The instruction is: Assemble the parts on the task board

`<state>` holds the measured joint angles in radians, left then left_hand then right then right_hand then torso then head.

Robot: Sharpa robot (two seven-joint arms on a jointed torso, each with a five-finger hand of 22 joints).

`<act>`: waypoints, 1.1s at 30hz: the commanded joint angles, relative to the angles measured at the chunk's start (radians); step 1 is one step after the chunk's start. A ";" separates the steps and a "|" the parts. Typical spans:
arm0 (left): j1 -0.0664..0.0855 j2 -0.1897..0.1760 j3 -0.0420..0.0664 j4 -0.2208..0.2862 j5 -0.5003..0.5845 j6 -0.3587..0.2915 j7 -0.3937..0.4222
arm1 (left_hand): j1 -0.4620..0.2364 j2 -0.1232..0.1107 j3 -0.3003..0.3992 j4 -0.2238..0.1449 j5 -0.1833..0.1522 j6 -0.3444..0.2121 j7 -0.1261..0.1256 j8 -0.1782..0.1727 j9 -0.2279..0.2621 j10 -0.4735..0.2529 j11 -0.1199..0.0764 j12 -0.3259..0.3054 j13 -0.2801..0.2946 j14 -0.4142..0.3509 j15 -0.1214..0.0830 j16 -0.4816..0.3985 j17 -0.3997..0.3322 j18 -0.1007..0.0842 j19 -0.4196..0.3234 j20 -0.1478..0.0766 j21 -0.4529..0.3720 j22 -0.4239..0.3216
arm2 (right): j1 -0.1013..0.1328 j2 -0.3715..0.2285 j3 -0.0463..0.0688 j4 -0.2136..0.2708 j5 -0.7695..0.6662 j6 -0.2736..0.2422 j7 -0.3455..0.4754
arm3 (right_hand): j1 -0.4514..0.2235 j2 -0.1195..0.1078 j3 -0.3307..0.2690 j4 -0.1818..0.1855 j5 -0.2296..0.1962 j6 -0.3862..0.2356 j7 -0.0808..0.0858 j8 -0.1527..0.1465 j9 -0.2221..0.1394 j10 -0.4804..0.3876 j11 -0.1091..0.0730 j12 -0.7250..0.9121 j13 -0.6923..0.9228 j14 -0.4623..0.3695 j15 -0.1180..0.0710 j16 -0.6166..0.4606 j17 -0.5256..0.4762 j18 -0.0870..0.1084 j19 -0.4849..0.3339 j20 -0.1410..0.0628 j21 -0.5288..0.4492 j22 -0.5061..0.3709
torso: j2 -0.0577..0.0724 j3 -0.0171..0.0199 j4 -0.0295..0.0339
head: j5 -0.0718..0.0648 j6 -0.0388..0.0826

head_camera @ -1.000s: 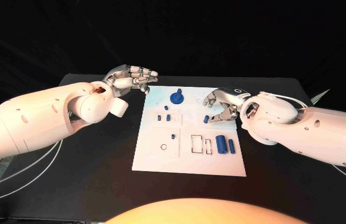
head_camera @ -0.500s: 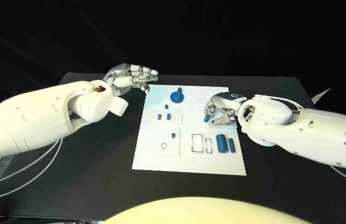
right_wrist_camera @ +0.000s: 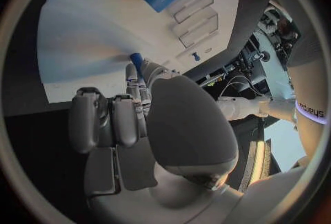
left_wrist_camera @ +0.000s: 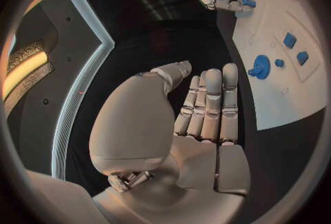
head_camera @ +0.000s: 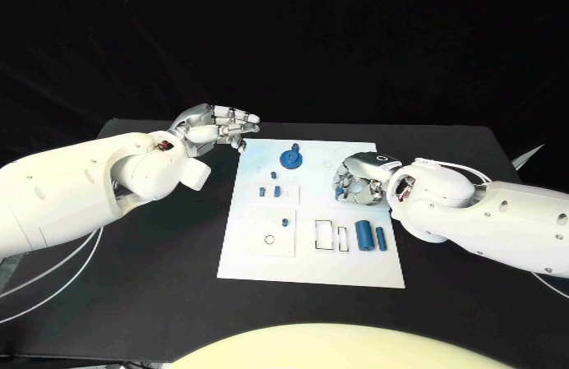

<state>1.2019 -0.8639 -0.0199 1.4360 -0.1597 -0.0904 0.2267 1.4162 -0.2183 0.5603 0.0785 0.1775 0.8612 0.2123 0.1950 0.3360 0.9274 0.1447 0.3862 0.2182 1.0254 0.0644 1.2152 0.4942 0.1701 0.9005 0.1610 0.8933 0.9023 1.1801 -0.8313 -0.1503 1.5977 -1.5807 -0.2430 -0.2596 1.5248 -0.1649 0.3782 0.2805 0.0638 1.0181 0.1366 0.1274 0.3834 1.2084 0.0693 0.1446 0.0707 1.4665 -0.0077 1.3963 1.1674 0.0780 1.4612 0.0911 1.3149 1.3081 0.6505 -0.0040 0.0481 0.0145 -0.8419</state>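
The task looks barely begun: most blue parts (head_camera: 365, 237) lie loose on the task board (head_camera: 311, 269) mid-surface, the right hand (head_camera: 359, 182) pinches a small blue peg (right_wrist_camera: 137, 59) over it, and the left hand (head_camera: 217, 127) hovers curled and empty beside the board.

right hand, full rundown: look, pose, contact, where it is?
The right hand is silver and metallic-looking, on a white arm with a dark ring at the wrist. It sits low over the right side of the task board, just beyond the large blue cylinder. Its fingers are curled downward, and a small blue part shows at the fingertips, against the board. Whether that part is pinched or merely touched cannot be told.
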 commanded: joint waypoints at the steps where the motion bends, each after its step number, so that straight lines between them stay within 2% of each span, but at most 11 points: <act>1: 0.000 0.001 0.001 0.002 0.006 0.016 0.003 | 0.000 0.001 0.001 0.003 -0.002 -0.007 0.000 -0.003 -0.001 -0.006 0.001 0.001 -0.001 -0.001 0.007 -0.003 -0.002 0.014 0.003 0.005 -0.006 -0.001 | -0.002 0.003 0.000 -0.001 0.000 -0.030 0.008 | -0.012 -0.015 0.028 -0.003 -0.005 0.007 0.001 0.002 -0.001 0.009 0.001 -0.010 0.000 0.032 -0.004 0.006 0.001 -0.020 0.019 -0.003 0.005 0.077 | 0.000 -0.0003 0.0001 | 0.000 -0.001; 3: 0.000 0.001 0.001 0.002 0.006 0.016 0.002 | 0.000 0.001 0.001 0.003 -0.002 -0.007 0.000 -0.003 -0.001 -0.006 0.001 0.001 -0.001 -0.001 0.007 -0.003 -0.002 0.014 0.003 0.005 -0.006 -0.001 | -0.002 0.004 0.000 -0.001 -0.001 -0.030 0.006 | -0.022 -0.024 0.049 -0.007 -0.004 0.008 0.001 0.001 -0.001 0.016 0.000 -0.017 0.001 0.032 -0.004 0.007 0.001 -0.020 0.018 -0.003 0.004 0.077 | 0.000 0.0000 -0.0003 | 0.001 -0.001; 11: 0.001 0.001 0.001 0.002 0.006 0.018 -0.001 | 0.000 0.001 0.001 0.003 -0.002 -0.007 0.000 -0.003 -0.001 -0.006 0.001 0.001 -0.001 -0.001 0.007 -0.003 -0.002 0.014 0.003 0.005 -0.006 -0.001 | -0.004 0.006 0.000 -0.002 -0.005 -0.028 -0.004 | -0.039 -0.030 0.097 -0.027 -0.001 0.036 -0.003 0.015 0.008 0.042 -0.004 -0.021 0.008 0.033 -0.008 0.011 0.006 -0.026 0.027 -0.005 0.029 0.098 | 0.000 -0.0007 0.0001 | 0.000 -0.003; 15: 0.001 0.001 0.001 0.002 0.006 0.020 -0.003 | 0.000 0.003 0.001 0.004 -0.002 -0.007 0.000 -0.002 -0.001 -0.006 0.001 0.002 -0.001 -0.001 0.007 -0.002 -0.001 0.014 0.004 0.005 -0.006 -0.001 | -0.005 0.005 0.000 -0.001 -0.009 -0.027 -0.009 | -0.044 -0.017 0.140 -0.064 0.006 0.076 -0.017 0.044 0.026 0.071 -0.017 -0.020 0.019 0.035 -0.017 0.017 0.014 -0.032 0.037 -0.013 0.057 0.120 | 0.000 -0.0008 0.0002 | -0.001 -0.005; 19: 0.001 0.000 0.001 0.001 0.006 0.022 -0.005 | 0.001 0.004 0.002 0.003 -0.002 -0.007 0.000 -0.002 -0.001 -0.007 0.001 0.002 -0.001 -0.001 0.006 -0.002 -0.001 0.014 0.004 0.005 -0.006 -0.001 | -0.005 0.002 0.000 0.002 -0.010 -0.031 -0.013 | -0.049 -0.010 0.165 -0.088 0.011 0.085 -0.022 0.057 0.037 0.084 -0.022 -0.020 0.025 0.035 -0.022 0.018 0.013 -0.033 0.040 -0.017 0.066 0.127 | -0.001 -0.0006 0.0002 | 0.000 -0.006; 23: 0.001 0.000 0.001 0.001 0.006 0.023 -0.006 | 0.003 0.004 0.003 0.003 -0.001 -0.007 0.000 -0.002 -0.001 -0.007 0.001 0.003 -0.001 -0.001 0.006 -0.002 -0.001 0.014 0.004 0.005 -0.006 -0.001 | -0.005 -0.005 0.000 0.012 -0.007 -0.047 -0.014 | -0.075 -0.005 0.193 -0.119 0.015 0.086 -0.025 0.074 0.058 0.093 -0.024 -0.028 0.031 0.035 -0.024 0.019 0.014 -0.034 0.040 -0.020 0.067 0.130 | -0.001 -0.0006 -0.0007 | 0.000 -0.005; 29: 0.001 0.000 0.001 0.000 0.006 0.022 -0.006 | 0.003 0.004 0.003 0.003 -0.001 -0.007 0.000 -0.002 -0.001 -0.007 0.001 0.003 -0.001 -0.001 0.006 -0.002 -0.001 0.014 0.004 0.005 -0.006 -0.001 | -0.004 -0.016 0.001 0.030 0.011 -0.090 -0.014 | -0.088 -0.004 0.203 -0.132 0.014 0.083 -0.025 0.081 0.067 0.097 -0.025 -0.032 0.034 0.036 -0.024 0.020 0.017 -0.035 0.041 -0.021 0.072 0.134 | -0.001 -0.0004 -0.0005 | -0.001 -0.003; 33: 0.001 0.000 0.001 -0.001 0.006 0.021 -0.005 | 0.003 0.004 0.003 0.003 -0.001 -0.007 0.000 -0.002 -0.001 -0.007 0.001 0.003 -0.001 -0.001 0.006 -0.002 -0.001 0.014 0.004 0.005 -0.006 -0.001 | 0.003 -0.025 0.003 0.041 0.031 -0.134 -0.010 | -0.129 -0.009 0.211 -0.137 -0.001 0.073 -0.027 0.088 0.081 0.101 -0.024 -0.040 0.038 0.035 -0.024 0.019 0.011 -0.037 0.044 -0.021 0.079 0.141 | -0.001 -0.0013 -0.0007 | -0.003 -0.001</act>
<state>1.2016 -0.8653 -0.0200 1.4339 -0.1597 -0.0849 0.2178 1.4162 -0.2183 0.5603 0.0785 0.1775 0.8612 0.2122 0.1950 0.3360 0.9275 0.1447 0.3862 0.2183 1.0254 0.0644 1.2152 0.4943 0.1701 0.9005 0.1610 0.8933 0.9025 1.1803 -0.8547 -0.1492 1.6327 -1.5681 -0.3181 -0.2742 1.4052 -0.1738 0.5839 0.1405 0.0655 1.0967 0.1133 0.1762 0.3995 1.3060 0.0393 0.1065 0.1080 1.4666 -0.0254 1.4139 1.1799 0.0609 1.4662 0.0783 1.3880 1.3076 0.6497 -0.0047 0.0476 0.0128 -0.8440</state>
